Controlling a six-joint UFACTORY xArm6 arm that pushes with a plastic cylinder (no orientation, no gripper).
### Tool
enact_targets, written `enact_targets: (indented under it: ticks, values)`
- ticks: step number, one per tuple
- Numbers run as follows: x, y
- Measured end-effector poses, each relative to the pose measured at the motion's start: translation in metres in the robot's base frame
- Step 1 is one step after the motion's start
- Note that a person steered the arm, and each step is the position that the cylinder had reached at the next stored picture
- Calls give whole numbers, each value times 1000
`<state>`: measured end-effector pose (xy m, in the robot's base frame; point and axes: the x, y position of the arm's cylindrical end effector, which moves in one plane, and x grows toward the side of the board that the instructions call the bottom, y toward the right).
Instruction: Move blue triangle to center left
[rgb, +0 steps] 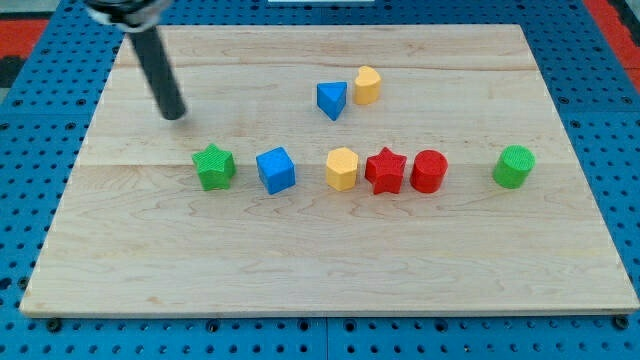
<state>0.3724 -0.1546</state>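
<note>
The blue triangle sits on the wooden board at upper centre, close to a yellow block on its right. My tip is at the view's upper left, well to the left of the triangle and above the green star. It touches no block.
A row across the middle holds the green star, a blue cube, a yellow hexagon, a red star and a red cylinder. A green cylinder stands apart at the right. A blue pegboard surrounds the board.
</note>
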Motion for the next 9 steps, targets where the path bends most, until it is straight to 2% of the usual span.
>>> enact_targets:
  ticks: [1, 2, 3, 4, 5, 6, 7, 8, 9]
  values:
    - [21, 97]
    - [10, 202]
    - [-22, 250]
    - [-43, 197]
    - [-38, 131]
    - [-26, 127]
    - [9, 103]
    - [12, 69]
    - [-15, 54]
